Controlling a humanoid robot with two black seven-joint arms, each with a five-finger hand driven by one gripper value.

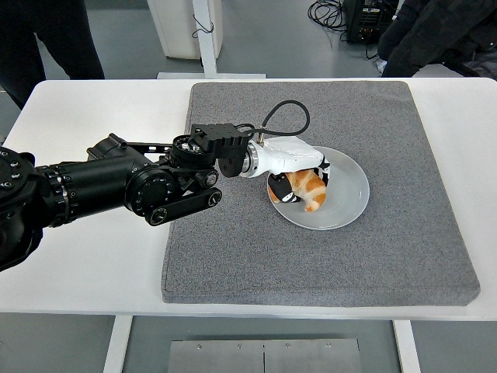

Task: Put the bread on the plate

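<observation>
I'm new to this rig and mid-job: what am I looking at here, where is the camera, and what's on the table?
This is one view from a camera high on the robot, looking down over a white table. The black arm from the left edge is the robot's left arm; its white hand is curled around the bread, which sits over the left part of a grey plate. The plate lies on a grey mat. The right arm is not in view. People in dark clothing stand beyond the far edge.
</observation>
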